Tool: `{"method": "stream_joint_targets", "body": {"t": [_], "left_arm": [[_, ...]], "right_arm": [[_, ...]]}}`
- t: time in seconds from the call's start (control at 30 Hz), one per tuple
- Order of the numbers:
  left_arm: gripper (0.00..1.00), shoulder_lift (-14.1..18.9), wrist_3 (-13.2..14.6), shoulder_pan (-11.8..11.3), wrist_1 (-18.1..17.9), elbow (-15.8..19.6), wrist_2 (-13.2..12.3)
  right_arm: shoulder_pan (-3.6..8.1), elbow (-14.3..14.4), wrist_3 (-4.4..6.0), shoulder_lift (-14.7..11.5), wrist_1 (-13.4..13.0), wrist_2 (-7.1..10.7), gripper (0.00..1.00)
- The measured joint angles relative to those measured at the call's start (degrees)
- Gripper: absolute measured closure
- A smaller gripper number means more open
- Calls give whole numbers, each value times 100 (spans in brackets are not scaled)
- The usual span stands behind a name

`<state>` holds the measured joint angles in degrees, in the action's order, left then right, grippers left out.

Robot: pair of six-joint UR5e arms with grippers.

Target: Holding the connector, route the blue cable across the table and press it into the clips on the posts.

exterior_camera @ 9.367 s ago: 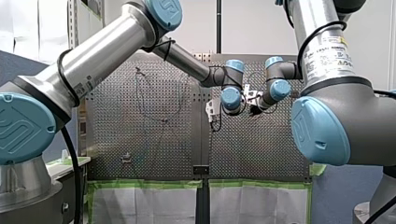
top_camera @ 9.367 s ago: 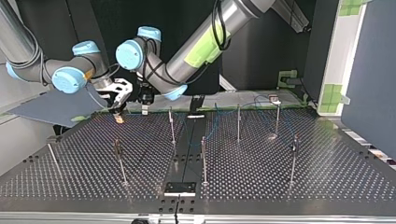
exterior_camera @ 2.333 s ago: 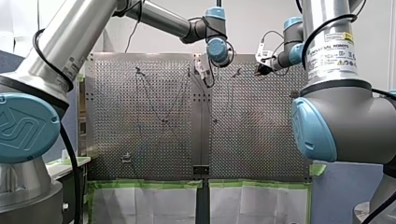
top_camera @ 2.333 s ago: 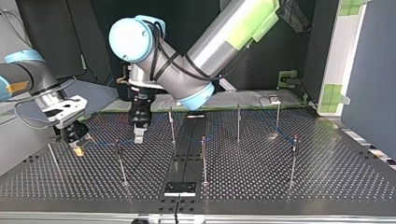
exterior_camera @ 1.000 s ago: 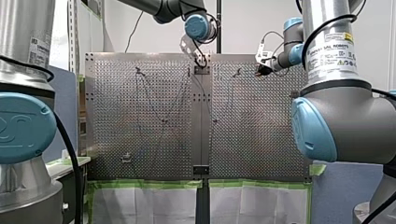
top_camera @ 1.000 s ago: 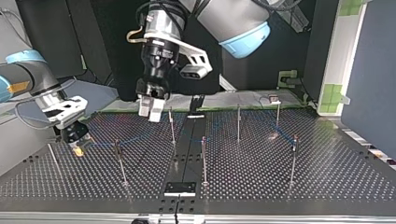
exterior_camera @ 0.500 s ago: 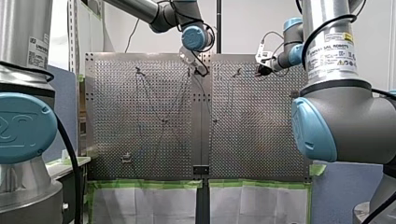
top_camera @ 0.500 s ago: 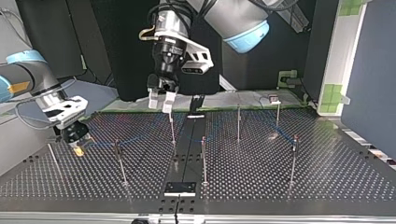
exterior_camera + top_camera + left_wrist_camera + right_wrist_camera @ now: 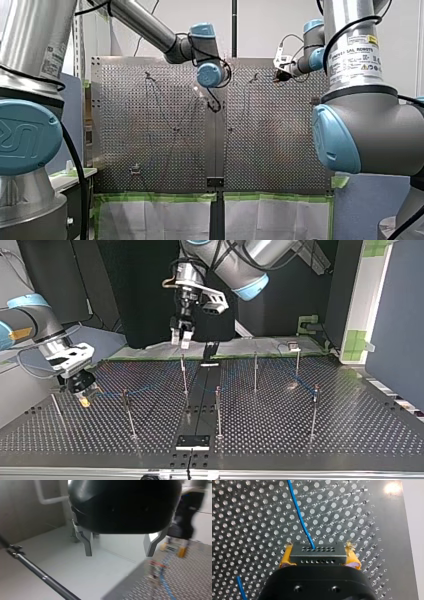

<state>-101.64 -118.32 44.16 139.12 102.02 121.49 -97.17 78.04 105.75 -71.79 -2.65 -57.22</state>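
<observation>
The connector point(image 9: 317, 552) is a small dark grey block with two rows of tiny holes on its face. My right claw point(image 9: 318, 556) has it squeezed tight between its two yellow pads point(image 9: 287, 558), one pad on each short end. The block's long side goes straight across the claw, from pad to pad. Its holed face points away from the claw, toward the upright board full of little holes. The blue cable point(image 9: 300, 517) is thin and bright. It comes out of the middle of that face and runs ahead of the claw, bending a bit to one side. Another bit of it shows beside the claw's black body.

My left claw point(image 9: 117, 546) is up in the air. Its two metal fingers point(image 9: 87, 543) are spread wide apart, with nothing between them. A thin post point(image 9: 42, 576) slants off to one side of it.
</observation>
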Motion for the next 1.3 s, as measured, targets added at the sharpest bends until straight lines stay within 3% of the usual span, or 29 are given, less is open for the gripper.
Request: {"method": "stream_joint_targets", "body": {"t": [0.3, 0.57, 1.3], "left_arm": [[0, -431, 186, -2, -441, 441, 31], [0, -524, 184, -2, -824, 840, 207], [0, -526, 125, -1, -904, 1987, 228]], "right_arm": [[0, -2, 0, 8, -8, 0, 100], [26, -2, 0, 11, -9, -31, 100], [47, -1, 0, 27, -7, -35, 100]]}}
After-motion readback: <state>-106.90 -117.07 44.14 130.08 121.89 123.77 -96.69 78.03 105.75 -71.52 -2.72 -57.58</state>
